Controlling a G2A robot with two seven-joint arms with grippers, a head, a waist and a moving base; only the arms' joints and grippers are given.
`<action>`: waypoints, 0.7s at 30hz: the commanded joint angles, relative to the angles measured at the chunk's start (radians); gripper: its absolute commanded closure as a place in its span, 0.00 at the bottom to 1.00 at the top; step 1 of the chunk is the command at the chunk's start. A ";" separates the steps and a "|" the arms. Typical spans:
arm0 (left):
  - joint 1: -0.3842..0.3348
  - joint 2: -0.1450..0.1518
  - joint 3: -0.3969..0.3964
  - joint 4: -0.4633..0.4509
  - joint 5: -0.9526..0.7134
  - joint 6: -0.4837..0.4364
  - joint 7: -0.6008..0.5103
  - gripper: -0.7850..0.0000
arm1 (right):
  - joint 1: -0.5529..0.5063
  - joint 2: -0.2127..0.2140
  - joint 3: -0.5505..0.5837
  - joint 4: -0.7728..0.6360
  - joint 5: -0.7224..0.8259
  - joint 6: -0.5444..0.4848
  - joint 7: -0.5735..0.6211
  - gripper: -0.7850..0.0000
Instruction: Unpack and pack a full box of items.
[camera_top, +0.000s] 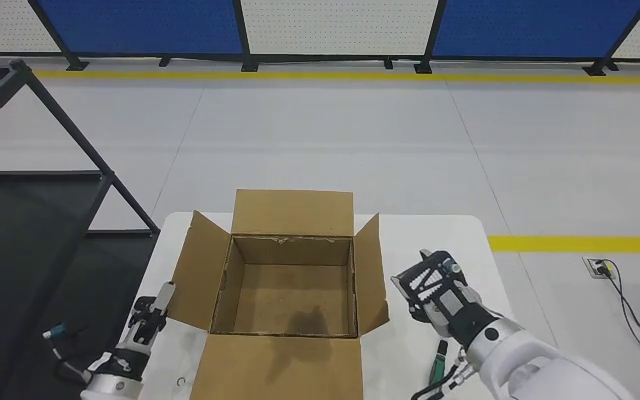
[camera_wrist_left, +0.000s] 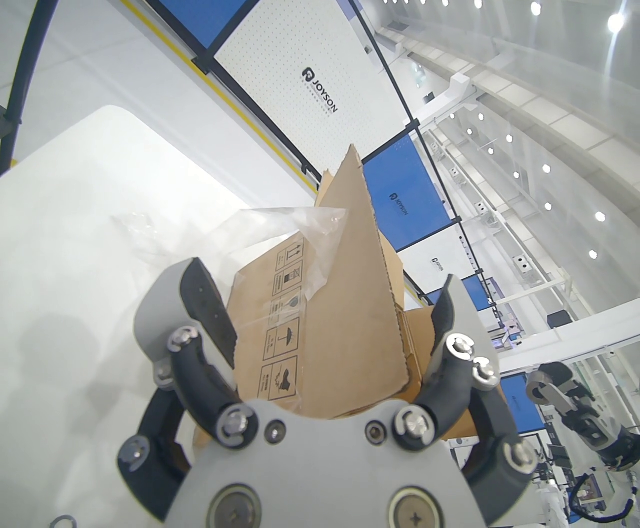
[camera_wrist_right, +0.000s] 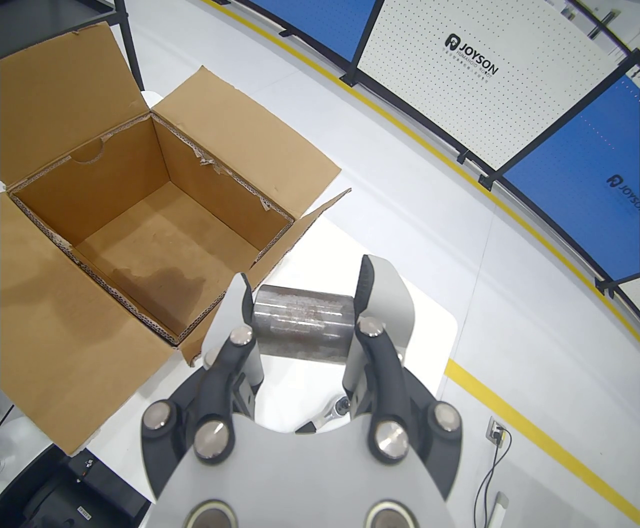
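Observation:
An open cardboard box (camera_top: 285, 285) stands in the middle of the white table (camera_top: 440, 235), all flaps folded outward; its inside is bare with a dark stain on the floor (camera_wrist_right: 150, 270). Just right of the box's right flap, my right gripper (camera_top: 425, 282) (camera_wrist_right: 305, 287) is shut on a short grey metal cylinder (camera_wrist_right: 300, 325), one finger on each end. My left gripper (camera_top: 160, 302) (camera_wrist_left: 325, 280) is open and holds nothing, low beside the box's left wall (camera_wrist_left: 320, 320). A crumpled clear plastic bag (camera_wrist_left: 285, 225) lies against that side of the box.
A ratchet tool (camera_wrist_right: 327, 415) lies on the table under my right gripper, and a green-handled tool (camera_top: 440, 362) lies near the table's front right. A black metal frame (camera_top: 60, 150) stands left of the table. A cable and socket (camera_wrist_right: 495, 432) lie on the floor.

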 joint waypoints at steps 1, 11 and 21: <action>-0.001 0.001 0.003 -0.003 0.006 -0.004 -0.008 0.00 | 0.010 -0.002 -0.022 0.001 -0.009 -0.008 -0.037 1.00; 0.035 0.001 -0.020 -0.006 -0.010 -0.019 0.005 0.00 | 0.347 -0.051 -0.284 0.241 0.089 -0.012 -0.052 1.00; 0.072 0.001 -0.061 -0.006 -0.048 -0.036 0.021 0.00 | 0.674 -0.180 -0.636 0.719 0.264 0.111 -0.079 1.00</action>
